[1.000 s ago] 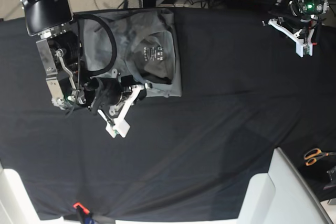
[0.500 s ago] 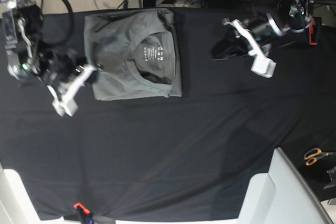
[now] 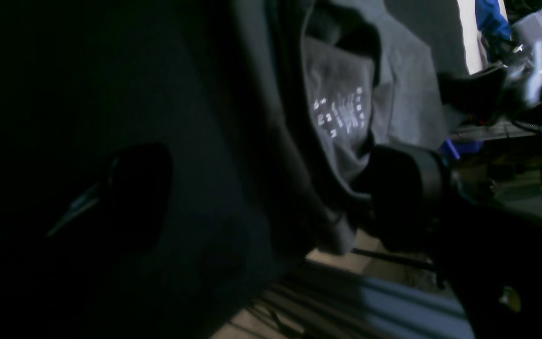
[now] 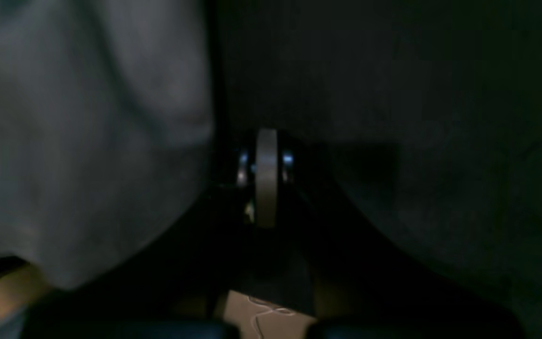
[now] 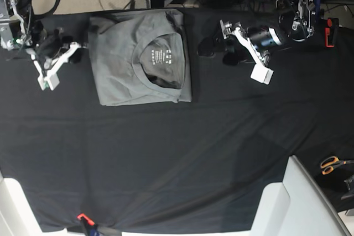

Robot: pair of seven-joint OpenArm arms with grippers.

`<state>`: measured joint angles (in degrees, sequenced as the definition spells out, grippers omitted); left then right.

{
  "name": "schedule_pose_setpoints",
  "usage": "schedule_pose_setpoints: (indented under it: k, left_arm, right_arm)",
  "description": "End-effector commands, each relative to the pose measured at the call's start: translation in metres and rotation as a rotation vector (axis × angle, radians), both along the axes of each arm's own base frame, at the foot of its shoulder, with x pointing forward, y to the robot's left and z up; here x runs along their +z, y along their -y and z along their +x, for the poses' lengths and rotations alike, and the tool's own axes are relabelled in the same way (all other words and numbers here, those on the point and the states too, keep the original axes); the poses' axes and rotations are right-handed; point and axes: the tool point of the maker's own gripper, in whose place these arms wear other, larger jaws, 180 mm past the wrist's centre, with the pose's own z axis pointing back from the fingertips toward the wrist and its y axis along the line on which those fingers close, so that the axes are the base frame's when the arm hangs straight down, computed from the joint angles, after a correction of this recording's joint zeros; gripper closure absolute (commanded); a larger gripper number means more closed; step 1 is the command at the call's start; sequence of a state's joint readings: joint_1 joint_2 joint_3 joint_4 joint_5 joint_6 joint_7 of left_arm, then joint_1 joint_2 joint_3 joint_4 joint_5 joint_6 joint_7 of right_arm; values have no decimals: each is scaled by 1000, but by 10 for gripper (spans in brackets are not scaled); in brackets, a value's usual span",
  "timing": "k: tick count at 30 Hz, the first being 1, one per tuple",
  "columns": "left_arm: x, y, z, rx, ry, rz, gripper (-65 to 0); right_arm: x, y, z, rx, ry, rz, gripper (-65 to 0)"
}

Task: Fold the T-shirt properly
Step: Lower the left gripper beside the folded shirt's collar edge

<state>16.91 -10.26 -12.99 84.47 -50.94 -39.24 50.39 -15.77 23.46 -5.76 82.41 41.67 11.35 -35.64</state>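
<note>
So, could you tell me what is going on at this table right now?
A two-armed robot is folding a light-grey T-shirt on a black table cloth. The shirt lies folded into a neat rectangle with the neckline label facing up. Neither arm is holding it: the right gripper sits shut just beside one edge of the shirt, and the left gripper stands open close to the opposite edge. Orange-handled scissors lie off to the side.

Bare black table cloth [image 5: 182, 153] lies open around the folded T-shirt [image 5: 141, 59]; both claws flank it.
</note>
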Motion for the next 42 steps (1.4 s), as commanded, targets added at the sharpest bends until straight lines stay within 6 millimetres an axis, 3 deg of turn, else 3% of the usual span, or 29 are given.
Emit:
schedule_pose_setpoints:
  k: [1, 7, 14, 24, 35, 37, 42]
  left_arm:
    - [9, 1, 9, 0, 44, -4, -650]
    - [-23, 18, 6, -20, -26, 52, -638]
    - [-55, 42, -3, -22, -110, 59, -638]
    - [-54, 86, 5, -82, -110, -11, -638]
    - [-59, 97, 8, -93, -133, -34, -635]
    - [-63, 98, 9, -93, -148, -39, -589]
    - [-71, 98, 13, -55, -162, -62, -308]
  right_arm:
    - [7, -1, 8, 24, 47, 21, -2]
    - [-6, -9, -5, 60, 37, 82, -2]
    - [1, 2, -9, 7, 75, 80, -2]
    - [7, 45, -12, -157, 109, 57, -2]
    - [12, 42, -21, -100, 130, 93, -2]
    - [12, 42, -21, -100, 130, 93, -2]
    - [15, 55, -19, -130, 145, 78, -2]
